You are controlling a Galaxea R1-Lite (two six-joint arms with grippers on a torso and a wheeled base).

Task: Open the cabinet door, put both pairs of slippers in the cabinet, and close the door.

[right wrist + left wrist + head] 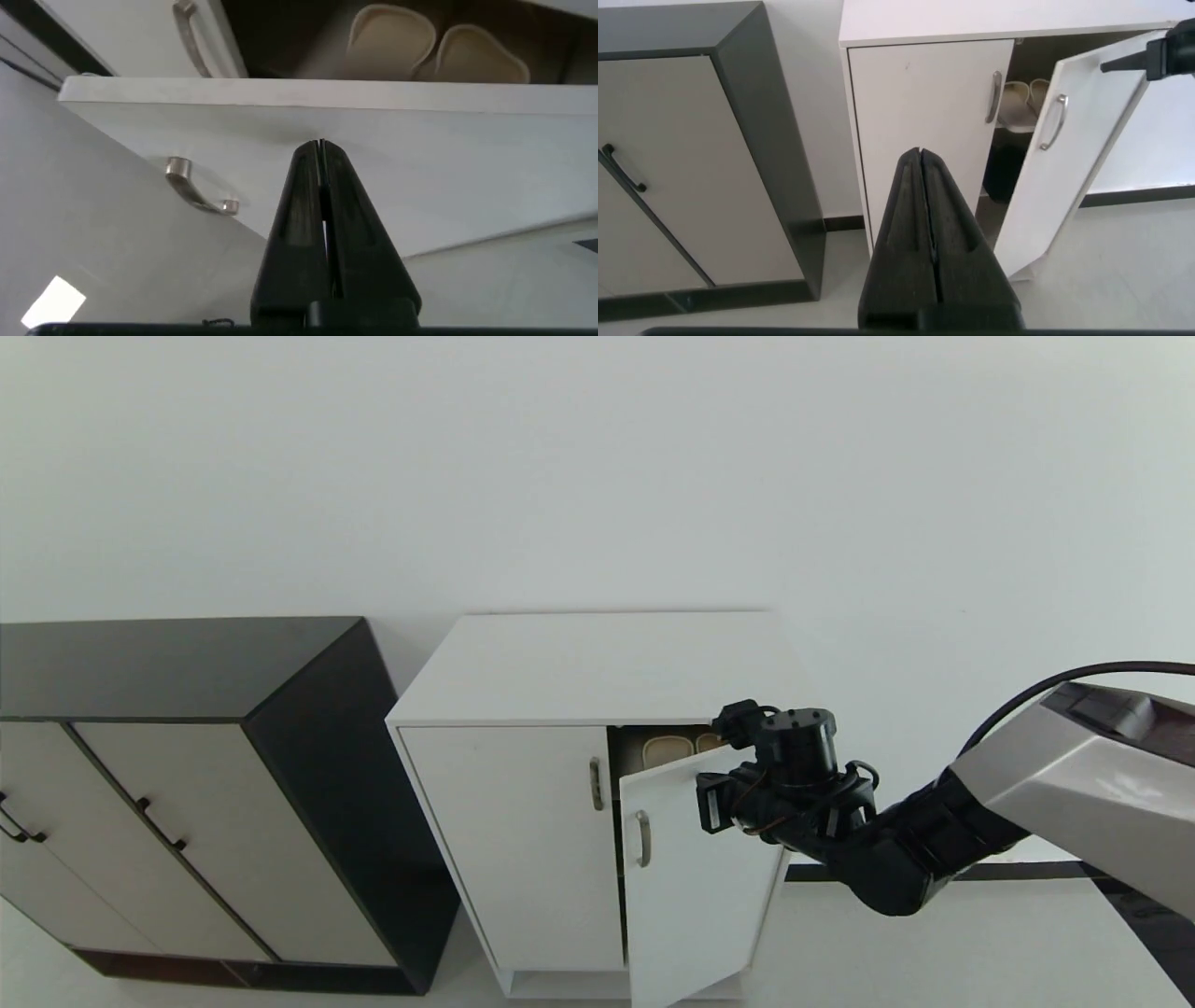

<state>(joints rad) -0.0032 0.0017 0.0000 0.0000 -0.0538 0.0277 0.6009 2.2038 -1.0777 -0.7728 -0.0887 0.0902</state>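
A pair of beige slippers (667,749) sits side by side on the upper shelf inside the white cabinet (597,663), seen through the gap above its right-hand door (691,896). That door stands partly ajar, swung outward from the cabinet's front, with its metal handle (642,838) near the free edge. The right gripper (320,149), fingers pressed together and holding nothing, has its tip against the door's outer face just below the top edge. The cabinet's left-hand door (513,840) is closed. The left gripper (920,154), also closed and empty, hangs well in front of the cabinet. A dark cabinet (308,737) with pale doors stands just beside the white cabinet's left side, both against a plain wall (597,476).
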